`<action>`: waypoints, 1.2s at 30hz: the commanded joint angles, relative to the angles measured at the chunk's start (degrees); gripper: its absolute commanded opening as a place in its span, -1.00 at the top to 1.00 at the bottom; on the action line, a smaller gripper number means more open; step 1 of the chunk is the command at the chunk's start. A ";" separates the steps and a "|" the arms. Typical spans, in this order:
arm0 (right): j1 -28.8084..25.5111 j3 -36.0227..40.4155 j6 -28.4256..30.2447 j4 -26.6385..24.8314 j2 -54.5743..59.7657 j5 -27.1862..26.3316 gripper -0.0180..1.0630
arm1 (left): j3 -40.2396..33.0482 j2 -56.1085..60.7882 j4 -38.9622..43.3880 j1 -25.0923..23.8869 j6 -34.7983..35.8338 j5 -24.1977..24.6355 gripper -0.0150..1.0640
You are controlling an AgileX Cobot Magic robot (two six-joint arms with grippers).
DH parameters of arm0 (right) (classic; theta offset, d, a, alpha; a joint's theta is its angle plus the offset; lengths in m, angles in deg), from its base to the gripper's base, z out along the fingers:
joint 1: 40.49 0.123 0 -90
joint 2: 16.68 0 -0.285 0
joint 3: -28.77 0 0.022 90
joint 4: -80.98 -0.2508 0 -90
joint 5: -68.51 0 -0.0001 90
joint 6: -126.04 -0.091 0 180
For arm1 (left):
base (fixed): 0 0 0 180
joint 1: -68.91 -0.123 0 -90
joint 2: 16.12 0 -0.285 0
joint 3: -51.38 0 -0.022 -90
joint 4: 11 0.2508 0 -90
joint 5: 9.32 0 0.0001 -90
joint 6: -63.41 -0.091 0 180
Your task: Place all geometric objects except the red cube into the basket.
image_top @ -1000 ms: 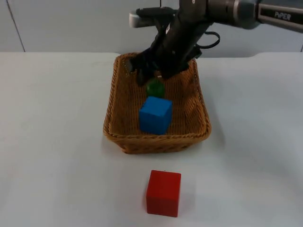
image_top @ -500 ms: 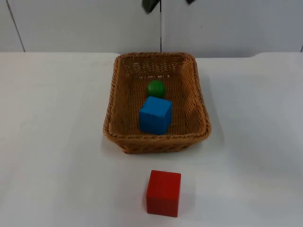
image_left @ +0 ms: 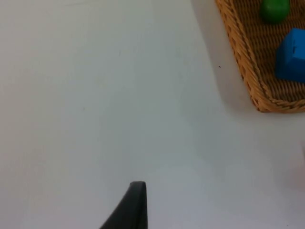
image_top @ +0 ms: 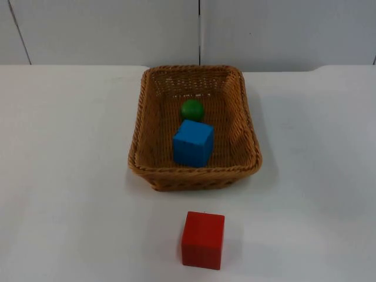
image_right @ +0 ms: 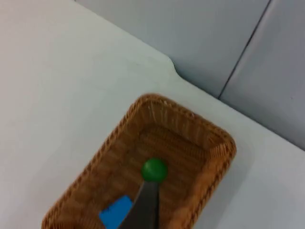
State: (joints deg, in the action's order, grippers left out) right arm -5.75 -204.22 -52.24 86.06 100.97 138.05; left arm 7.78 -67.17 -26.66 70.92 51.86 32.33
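Wicker basket holds green ball and blue cube; red cube sits outside
Left gripper over bare table, right gripper above the basket; can't tell either's spread

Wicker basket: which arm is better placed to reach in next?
Likely right. The right gripper hangs above the brown wicker basket, over the green ball beside the blue cube; the left gripper is over white table beside it.

A white worktop runs back to a grey partition wall. A dark vertical seam divides the wall's panels. The light is even and soft, leaving faint shadows on the worktop.
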 commanded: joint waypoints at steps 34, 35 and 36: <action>2.65 90.71 -4.14 0.39 -79.60 -30.65 -0.57 | -0.30 27.14 -2.90 -0.13 -7.57 10.36 -0.97; 2.65 90.71 -4.14 0.39 -79.60 -30.65 -0.57 | -0.30 27.14 -2.90 -0.13 -7.57 10.36 -0.97; 2.65 91.22 -4.14 0.39 -81.38 -29.32 -0.57 | -0.30 28.57 -2.90 -0.13 -7.57 11.32 -0.97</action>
State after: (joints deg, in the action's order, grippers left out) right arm -3.05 -113.64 -56.29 86.61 21.34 107.03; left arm 7.78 -40.11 -29.16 70.92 44.53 42.30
